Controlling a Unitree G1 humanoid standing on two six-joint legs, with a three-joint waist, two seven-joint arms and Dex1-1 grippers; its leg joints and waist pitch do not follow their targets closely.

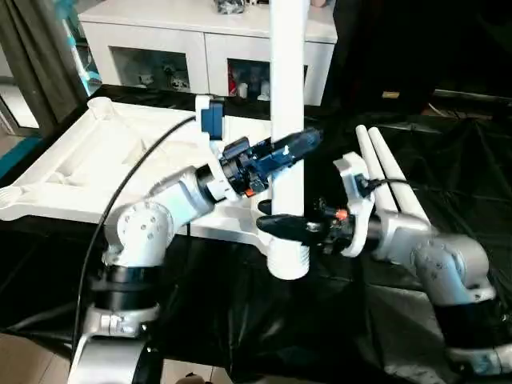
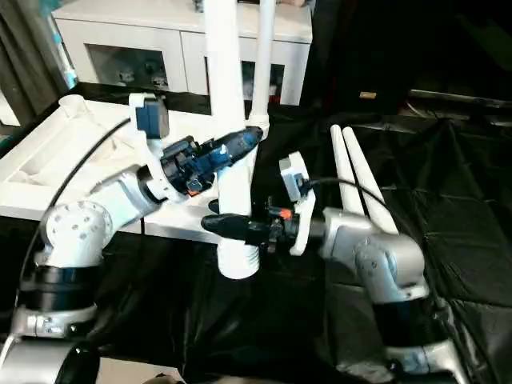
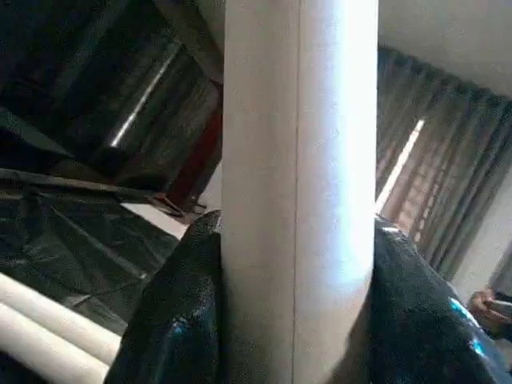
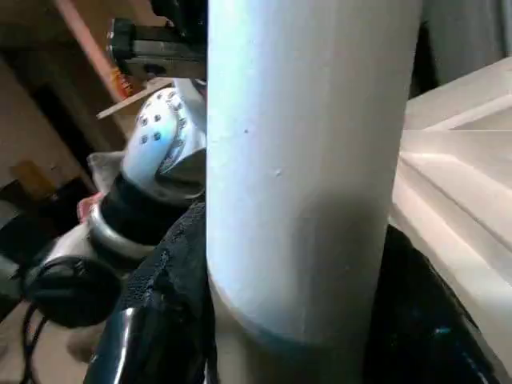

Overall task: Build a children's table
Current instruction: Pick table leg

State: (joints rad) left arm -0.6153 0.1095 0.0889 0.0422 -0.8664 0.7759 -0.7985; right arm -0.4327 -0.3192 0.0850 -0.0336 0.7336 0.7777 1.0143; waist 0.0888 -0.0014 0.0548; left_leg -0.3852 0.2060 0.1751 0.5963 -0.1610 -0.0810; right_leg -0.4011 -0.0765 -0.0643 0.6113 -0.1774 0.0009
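A table draped in crinkled black cloth is seen carrying an upturned white plastic tabletop with a ribbed underside on its left, and two long white tubular legs laid side by side, touching, on its right.

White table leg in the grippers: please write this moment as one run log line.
leg: upright, threaded end down | left gripper: clamped on leg | right gripper: clamped lower | table top: upside down behind

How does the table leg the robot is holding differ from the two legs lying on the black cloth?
The held leg stands upright; the two spare legs lie flat, side by side. The held leg is clamped by both end effectors; the spare legs are untouched. The held leg shows a ribbed end. All are white tubes.
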